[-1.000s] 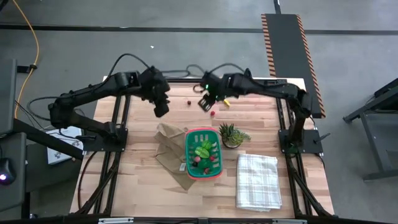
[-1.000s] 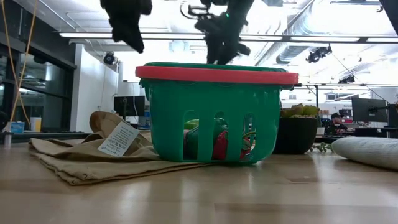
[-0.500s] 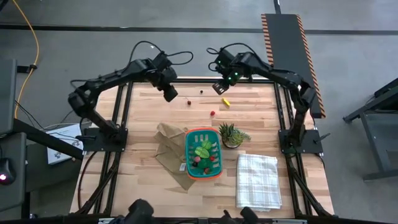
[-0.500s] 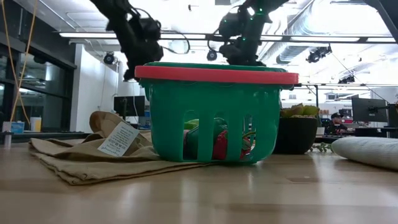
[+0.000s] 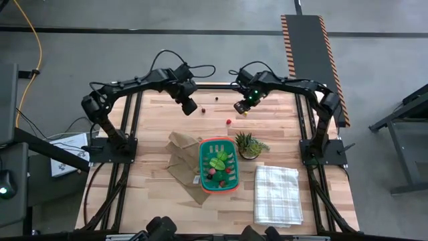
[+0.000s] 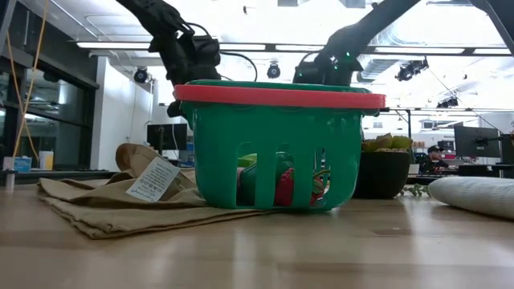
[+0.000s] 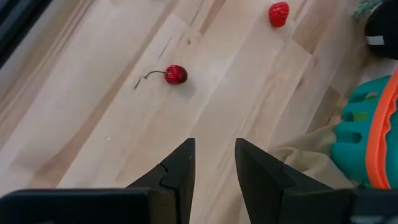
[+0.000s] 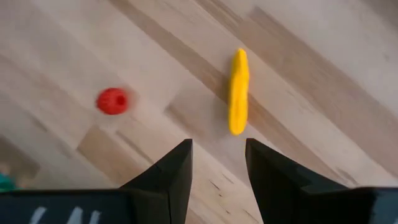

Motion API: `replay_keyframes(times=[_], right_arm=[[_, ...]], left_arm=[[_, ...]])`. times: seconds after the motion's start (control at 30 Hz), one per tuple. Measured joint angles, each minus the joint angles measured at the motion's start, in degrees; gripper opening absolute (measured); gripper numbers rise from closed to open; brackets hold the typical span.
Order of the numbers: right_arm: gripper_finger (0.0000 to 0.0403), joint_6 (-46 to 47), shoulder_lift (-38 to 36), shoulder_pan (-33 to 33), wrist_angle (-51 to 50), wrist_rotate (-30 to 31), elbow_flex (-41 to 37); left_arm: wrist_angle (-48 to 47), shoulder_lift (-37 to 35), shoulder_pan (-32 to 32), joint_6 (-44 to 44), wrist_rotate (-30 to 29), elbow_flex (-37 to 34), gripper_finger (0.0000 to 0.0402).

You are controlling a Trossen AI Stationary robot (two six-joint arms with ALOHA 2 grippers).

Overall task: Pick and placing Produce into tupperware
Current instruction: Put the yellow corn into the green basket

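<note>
Pick step: left gripper (image 7: 211, 163) over cherry (image 7: 176, 74), right gripper (image 8: 217, 163) over banana (image 8: 237, 91), both parted, empty; next, descend and close.

light: bright overhead strips, glare in low view
shadows: soft, faint
blur: right wrist view slightly smeared

From the low view, the tupperware (image 6: 277, 144) wall mostly hides its produce (image 6: 281, 181).

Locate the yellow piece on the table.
The yellow piece lies on bare wood at the table's far edge, just ahead of the right tool.
</note>
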Motion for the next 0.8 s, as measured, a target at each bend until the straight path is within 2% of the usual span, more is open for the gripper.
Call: replay_keyframes(times=[0.17,0.33,0.57,0.8], right_arm=[[0.0138,3.46,0.05,-0.85,1.64,1.27,-1.91],[0.0138,1.46,2.22,-1.61,3.56,0.77,1.02],[0.0138,-2.03,8.07,-2.74,-4.47,0.35,10.18],[0.0138,-2.91,10.33,-2.95,-7.05,-0.33,11.19]], left_arm=[[1.79,0.00,-0.02,0.11,0.00,0.00,0.0101],[2.61,0.00,-0.02,0.17,0.04,0.00,0.0101],[2.12,0.00,-0.02,1.34,0.17,0.00,0.0101],[0.55,0.00,-0.02,1.66,0.01,0.00,0.0101]])
